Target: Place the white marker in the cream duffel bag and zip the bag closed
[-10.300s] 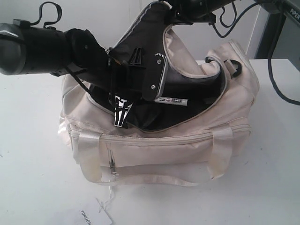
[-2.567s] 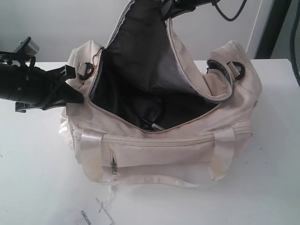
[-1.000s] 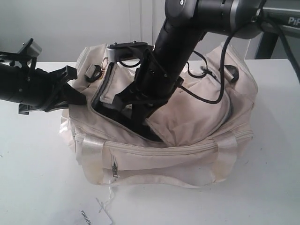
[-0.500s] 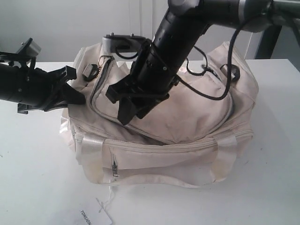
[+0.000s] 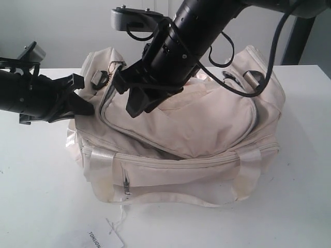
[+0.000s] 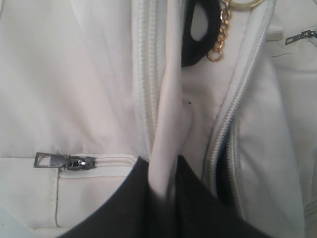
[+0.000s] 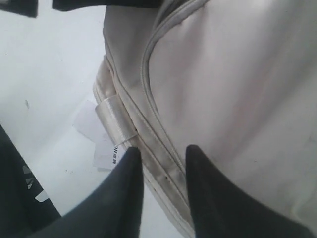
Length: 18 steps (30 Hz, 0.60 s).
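The cream duffel bag [image 5: 207, 124] lies on the white table, its curved top flap down over the opening and its zipper unzipped along the edge. The white marker is hidden from every view. My left gripper [image 5: 87, 107] is at the bag's left end, shut on a fold of cream fabric [image 6: 166, 148] beside the zipper track. The gold chain pull [image 6: 220, 34] hangs just beyond it, next to a black ring [image 6: 193, 47]. My right gripper [image 5: 139, 106] hovers open above the flap's left part. In the right wrist view its fingers [image 7: 126, 183] straddle the bag's seam without touching it.
A white paper tag [image 5: 106, 237] lies on the table in front of the bag, also seen as the paper tag [image 7: 96, 141] past a shiny strap [image 7: 116, 119]. A side pocket zipper pull [image 6: 64, 162] is near the left fingers. The right arm [image 5: 207, 26] reaches over the bag.
The right arm let the lifted flap down and rose off the bag, so the flap now covers the opening. The left gripper has stayed at the bag's end.
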Available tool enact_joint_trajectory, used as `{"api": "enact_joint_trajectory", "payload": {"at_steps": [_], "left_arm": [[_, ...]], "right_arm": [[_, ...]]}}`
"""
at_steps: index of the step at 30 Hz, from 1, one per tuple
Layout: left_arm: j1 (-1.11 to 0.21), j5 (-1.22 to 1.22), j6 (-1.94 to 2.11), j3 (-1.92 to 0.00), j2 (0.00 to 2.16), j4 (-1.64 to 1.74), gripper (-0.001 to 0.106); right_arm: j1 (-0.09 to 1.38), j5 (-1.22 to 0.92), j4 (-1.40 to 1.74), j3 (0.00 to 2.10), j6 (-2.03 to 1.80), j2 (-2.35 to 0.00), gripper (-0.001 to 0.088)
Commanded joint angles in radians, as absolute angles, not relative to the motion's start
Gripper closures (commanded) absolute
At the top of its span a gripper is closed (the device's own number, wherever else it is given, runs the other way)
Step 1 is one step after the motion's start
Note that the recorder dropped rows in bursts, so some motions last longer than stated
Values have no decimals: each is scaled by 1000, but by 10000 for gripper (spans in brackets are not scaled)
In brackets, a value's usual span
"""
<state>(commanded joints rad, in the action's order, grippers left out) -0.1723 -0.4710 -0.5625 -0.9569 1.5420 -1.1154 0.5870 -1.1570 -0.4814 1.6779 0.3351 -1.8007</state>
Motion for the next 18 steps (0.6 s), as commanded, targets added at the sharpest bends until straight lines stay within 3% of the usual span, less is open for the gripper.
{"api": "enact_joint_trajectory", "payload": {"at_steps": [2,8,15,18], "left_arm": [[-172,-462,-562,-957,1542,-1087,1053],[-172,-454,-584,-957,1542,-1068,1050],[-172,-498,-584,-985,1542,-1049,618],[-158,-560,-580,-1018,1542,-957,593]], "right_arm": [[587,-1160,-481,1678,335,-1801,868],[587,-1161,-481,1678,341,-1801,868],[587,-1178,-478,1678,341,-1801,868],[587,-1198,-478,1678,357,-1801,868]]}}
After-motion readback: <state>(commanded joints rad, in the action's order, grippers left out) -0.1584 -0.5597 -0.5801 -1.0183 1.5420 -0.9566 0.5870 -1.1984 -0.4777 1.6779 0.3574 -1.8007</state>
